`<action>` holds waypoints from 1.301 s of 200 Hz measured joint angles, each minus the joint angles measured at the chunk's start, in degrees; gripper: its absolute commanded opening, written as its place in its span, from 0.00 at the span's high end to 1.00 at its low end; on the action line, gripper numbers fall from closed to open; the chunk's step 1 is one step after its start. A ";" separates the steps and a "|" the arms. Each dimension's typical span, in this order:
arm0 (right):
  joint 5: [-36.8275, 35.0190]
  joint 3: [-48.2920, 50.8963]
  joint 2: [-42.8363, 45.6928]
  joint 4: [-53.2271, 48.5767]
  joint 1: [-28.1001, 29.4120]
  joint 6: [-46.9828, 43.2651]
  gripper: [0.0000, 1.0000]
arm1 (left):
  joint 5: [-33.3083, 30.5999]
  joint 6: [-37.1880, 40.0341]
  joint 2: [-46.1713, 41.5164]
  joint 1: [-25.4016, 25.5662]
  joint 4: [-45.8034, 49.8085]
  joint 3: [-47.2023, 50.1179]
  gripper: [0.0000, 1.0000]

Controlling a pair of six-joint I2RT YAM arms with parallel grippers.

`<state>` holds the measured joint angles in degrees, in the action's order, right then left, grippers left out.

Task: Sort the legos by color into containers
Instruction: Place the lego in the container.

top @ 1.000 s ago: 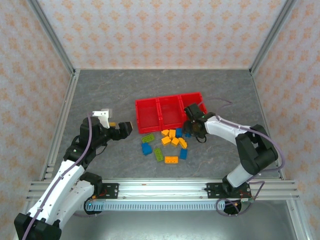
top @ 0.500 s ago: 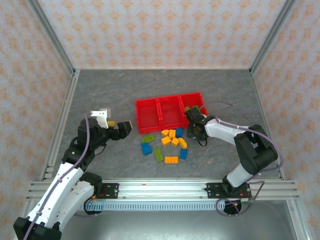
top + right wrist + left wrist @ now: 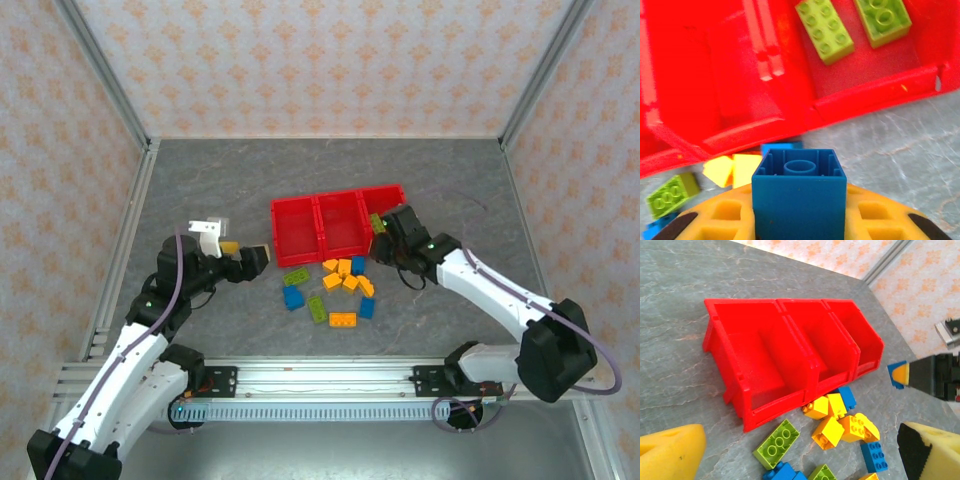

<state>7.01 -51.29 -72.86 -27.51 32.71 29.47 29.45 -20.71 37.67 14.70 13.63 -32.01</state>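
Note:
Three joined red containers (image 3: 296,236) sit mid-table, and the right one holds two lime green legos (image 3: 824,31). A pile of yellow, blue and green legos (image 3: 345,285) lies just in front of them. My right gripper (image 3: 384,243) hovers at the front of the right container (image 3: 700,75), shut on a blue lego (image 3: 799,192) held with its hollow underside facing the camera. The left wrist view catches that same blue lego (image 3: 896,374) at its right edge. My left gripper (image 3: 262,257) stands open to the left of the pile (image 3: 840,422), with nothing between its yellow pads (image 3: 670,455).
Grey stone-look table with patterned walls around it and metal rails along the edges. Bare table lies behind the containers and to the far left and right. The left and middle containers (image 3: 740,347) look empty.
My right gripper has shut on a blue lego from the pile's right side and carried it up toward the right container, its arm swinging out to the right. The left arm barely moved.

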 measured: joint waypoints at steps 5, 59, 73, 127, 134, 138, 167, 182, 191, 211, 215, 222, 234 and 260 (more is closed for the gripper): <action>0.35 -1.16 -0.61 -0.04 0.00 -0.15 0.76 | 0.24 0.02 0.11 0.15 -0.17 0.00 0.01; 3.61 -17.05 -14.86 0.68 0.04 -3.19 0.77 | 0.81 0.20 0.61 0.70 -0.28 0.35 0.01; 4.00 -20.96 -19.06 0.66 0.15 -4.20 0.77 | 0.81 0.22 0.63 0.70 -0.24 0.35 0.01; 4.44 -27.39 -29.33 0.31 0.26 -6.58 0.56 | 2.19 0.24 2.12 0.74 -0.15 0.35 0.01; 4.39 -27.47 -29.92 0.09 0.35 -6.67 0.50 | 2.51 0.26 2.10 0.92 -0.17 0.35 0.01; 4.37 -27.47 -30.12 -0.04 0.37 -7.19 0.48 | 2.75 0.26 2.08 1.05 -0.17 0.35 0.01; 3.43 -28.13 -30.86 -1.75 1.20 -6.93 0.25 | 3.82 0.55 1.70 1.44 -0.17 0.35 0.01; 2.38 -29.20 -30.86 -2.80 2.23 -6.78 0.21 | 3.91 0.81 1.29 1.44 -0.20 0.35 0.01; 1.66 -29.66 -30.80 -3.17 2.93 -6.78 0.20 | 3.89 0.92 1.29 1.44 -0.20 0.35 0.01; -0.17 -29.38 -29.40 -4.50 4.61 -5.90 0.18 | 3.69 1.09 1.38 1.44 -0.17 0.35 0.01; -0.44 -28.98 -28.79 -4.70 4.92 -5.64 0.18 | 3.61 1.11 1.44 1.44 -0.17 0.35 0.01; -0.94 -27.87 -27.23 -4.83 5.38 -5.22 0.18 | 3.54 1.14 1.49 1.44 -0.17 0.35 0.01; -1.51 -24.94 -23.52 -5.33 6.05 -4.37 0.18 | 3.41 1.16 1.70 1.44 -0.15 0.35 0.01; -2.10 -17.27 -13.68 -6.56 6.38 -2.71 0.18 | 3.13 1.16 1.84 1.44 -0.15 0.35 0.01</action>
<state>4.91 -68.55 -86.54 -34.06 39.09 26.76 32.58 -19.55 39.51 16.14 13.47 -31.66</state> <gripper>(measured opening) 0.823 0.994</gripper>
